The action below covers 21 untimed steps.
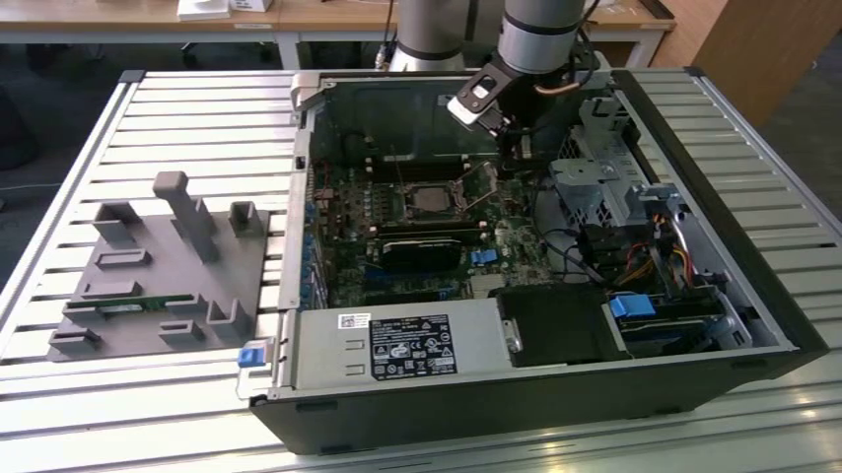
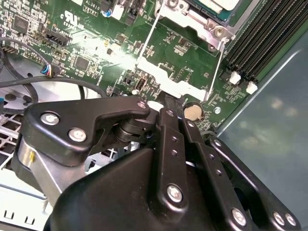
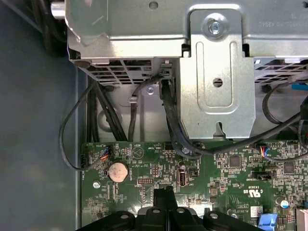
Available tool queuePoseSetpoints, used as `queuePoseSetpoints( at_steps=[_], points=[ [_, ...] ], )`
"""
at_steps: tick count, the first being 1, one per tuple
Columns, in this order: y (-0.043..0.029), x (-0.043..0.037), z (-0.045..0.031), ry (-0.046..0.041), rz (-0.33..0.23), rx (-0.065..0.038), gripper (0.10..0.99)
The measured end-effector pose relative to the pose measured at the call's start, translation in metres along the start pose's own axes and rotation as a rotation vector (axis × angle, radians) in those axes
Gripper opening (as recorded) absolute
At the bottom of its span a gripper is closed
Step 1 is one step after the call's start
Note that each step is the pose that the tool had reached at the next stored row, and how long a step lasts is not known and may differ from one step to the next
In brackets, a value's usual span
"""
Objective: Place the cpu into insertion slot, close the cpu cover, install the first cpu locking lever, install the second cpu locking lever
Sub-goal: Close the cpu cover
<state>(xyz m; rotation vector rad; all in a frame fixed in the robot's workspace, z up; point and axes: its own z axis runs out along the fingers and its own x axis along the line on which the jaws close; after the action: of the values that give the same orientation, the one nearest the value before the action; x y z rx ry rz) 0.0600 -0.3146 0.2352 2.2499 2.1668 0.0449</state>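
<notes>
We've got a green circuit board (image 3: 159, 161), the pale silvery cpu (image 1: 428, 200), a matte black gripper (image 3: 163, 190). In the exterior view, at nine o'clock of the black case (image 1: 736, 296), a plain grey fixture (image 1: 172, 266) on the pale-slatted counter (image 1: 197, 108).

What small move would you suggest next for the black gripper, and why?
Probably push the free edge of the thin silvery metal cpu cover towards the square black insertion slot: the pale square cpu already sits there, the cover stands open, and the shut gripper is beside that edge.
</notes>
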Motion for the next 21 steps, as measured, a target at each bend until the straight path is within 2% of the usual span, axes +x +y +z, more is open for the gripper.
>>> queuePoseSetpoints(
  at_steps=[4, 21],
  points=[
    [-0.0037, -0.0001, -0.0001, 0.0001, 0.0, 0.0, 0.106],
    [-0.0286, -0.0011, -0.0009, 0.0001, 0.0, 0.0, 0.106]
  ],
)
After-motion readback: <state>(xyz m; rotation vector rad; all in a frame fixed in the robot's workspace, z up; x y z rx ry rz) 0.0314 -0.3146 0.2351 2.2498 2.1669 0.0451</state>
